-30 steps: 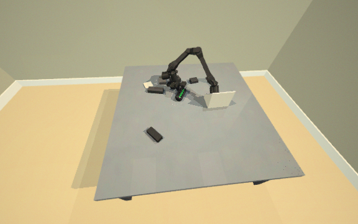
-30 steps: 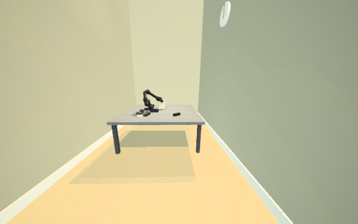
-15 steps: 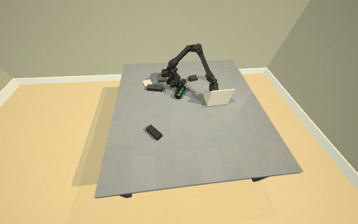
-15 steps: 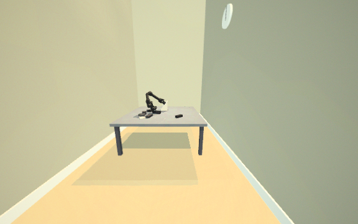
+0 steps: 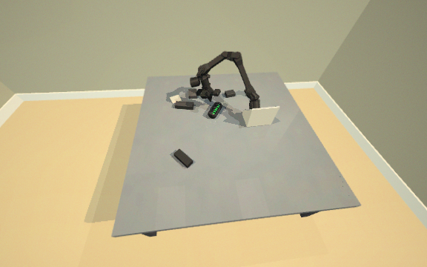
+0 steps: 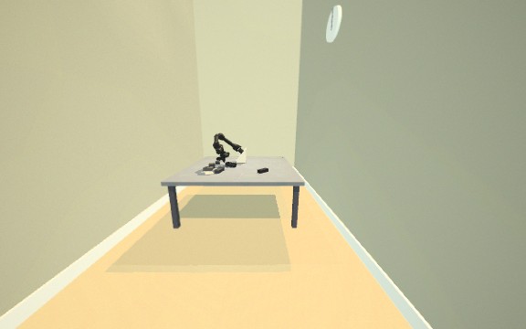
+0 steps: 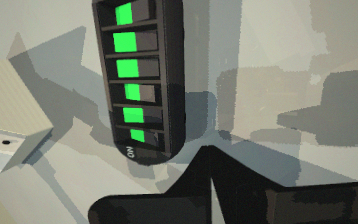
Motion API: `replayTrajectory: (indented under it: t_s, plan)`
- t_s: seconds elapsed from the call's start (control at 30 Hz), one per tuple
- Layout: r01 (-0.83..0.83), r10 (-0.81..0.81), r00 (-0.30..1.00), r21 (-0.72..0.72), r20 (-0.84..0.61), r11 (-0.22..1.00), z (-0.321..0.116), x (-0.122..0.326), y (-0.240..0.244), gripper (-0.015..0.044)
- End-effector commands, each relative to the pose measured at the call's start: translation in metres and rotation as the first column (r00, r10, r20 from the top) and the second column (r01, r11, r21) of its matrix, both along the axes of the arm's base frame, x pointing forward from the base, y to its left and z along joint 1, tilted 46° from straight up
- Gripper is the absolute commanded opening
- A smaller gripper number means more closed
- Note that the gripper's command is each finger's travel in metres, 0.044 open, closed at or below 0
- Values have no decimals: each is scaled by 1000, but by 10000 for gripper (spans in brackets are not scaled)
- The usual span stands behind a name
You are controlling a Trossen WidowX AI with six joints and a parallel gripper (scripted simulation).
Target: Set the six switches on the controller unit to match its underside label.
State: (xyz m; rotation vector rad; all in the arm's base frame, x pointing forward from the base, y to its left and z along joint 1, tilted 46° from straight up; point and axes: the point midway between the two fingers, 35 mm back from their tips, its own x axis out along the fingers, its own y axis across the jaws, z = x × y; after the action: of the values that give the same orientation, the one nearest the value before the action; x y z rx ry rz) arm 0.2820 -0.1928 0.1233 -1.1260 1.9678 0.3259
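The dark grey controller unit [image 5: 215, 110] [image 6: 231, 164] [image 7: 176, 85] sits on the bench [image 5: 236, 159] with its six switches facing up. All six show a green end in the wrist view. The fourth switch from the top [image 7: 140, 93] shows a narrower green part and a paler dark end than those beside it. The lowest switch [image 7: 137, 135], nearest the ON mark, also shows a small green part. The switch numbers are not readable and the underside label is hidden. My gripper [image 5: 210, 100] [image 7: 207, 151] is shut and empty, with its fingertips just off the unit's ON-marked end, apart from it.
A cream panel [image 5: 263, 116] [image 6: 243, 156] stands by the arm's base. A dark block [image 5: 184, 105] and a pale square piece [image 5: 175, 99] lie left of the unit. Another dark block [image 5: 230, 93] lies behind it. A separate dark block [image 5: 183, 158] [image 6: 263, 170] lies farther forward.
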Motion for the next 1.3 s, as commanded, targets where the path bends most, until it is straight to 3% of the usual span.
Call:
replayTrajectory:
  t_s: [0.0,0.4,0.77,1.27]
  plan:
    - [5,-5,1000,3,-3,1000,1,0,3,0]
    - [-123,146,981,-167,129,978,-62,-2,59,0]
    - [-215,310,910,-326,274,921,-105,-37,103,0]
    - [-230,343,889,-352,304,907,-112,-48,109,0]
